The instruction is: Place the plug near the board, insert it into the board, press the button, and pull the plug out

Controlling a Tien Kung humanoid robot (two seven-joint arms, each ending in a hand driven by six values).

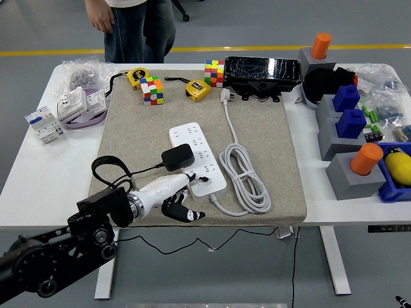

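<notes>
Head view — left robot hand [174, 197] at board's [198, 159] near end — plug [177, 156] seated.

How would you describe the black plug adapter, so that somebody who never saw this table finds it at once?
Start at the grey felt mat covering the middle of the white table. On it lies a white power strip; the black plug adapter sits at its left edge, just above the robot's left hand. It is the only black block on the strip, trailing a thin black cable.
</notes>
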